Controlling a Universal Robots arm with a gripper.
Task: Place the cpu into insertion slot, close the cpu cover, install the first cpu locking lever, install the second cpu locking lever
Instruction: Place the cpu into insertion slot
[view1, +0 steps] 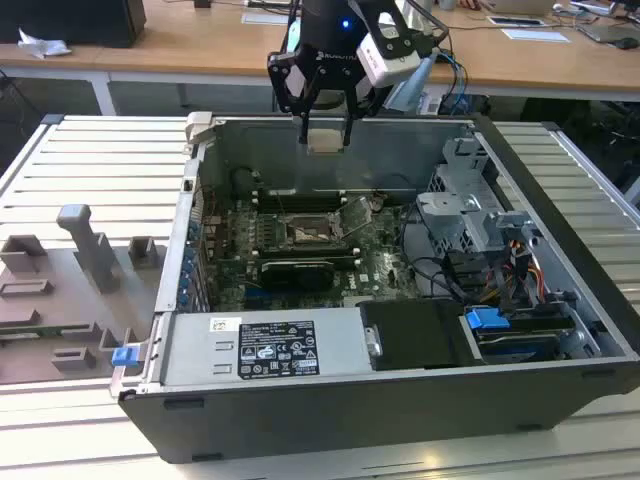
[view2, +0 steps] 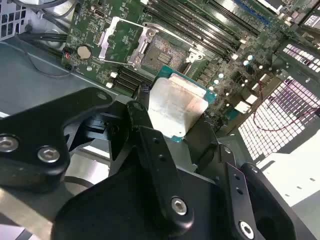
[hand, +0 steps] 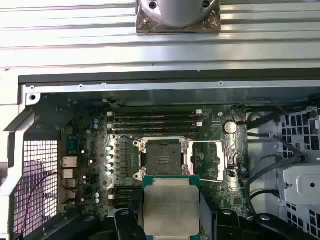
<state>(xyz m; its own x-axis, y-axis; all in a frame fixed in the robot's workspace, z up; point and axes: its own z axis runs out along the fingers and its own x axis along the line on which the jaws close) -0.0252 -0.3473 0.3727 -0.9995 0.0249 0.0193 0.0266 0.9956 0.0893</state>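
Silvery cpu (hand: 168, 204) clamped between gripper (view1: 325, 138) jaws above the bare insertion slot (hand: 163, 159); cpu cover (hand: 207, 161) swung open; white label (view1: 265, 348) unreadable.

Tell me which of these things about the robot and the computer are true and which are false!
1. The fingers are holding the cpu. True.
2. The cpu is sitting in the insertion slot. False: the slot is empty, and the cpu hangs above the board in the fingers.
3. The cpu cover is flipped open beside the slot. True.
4. The computer case is closed up. False: its side is open, and the green board inside shows.
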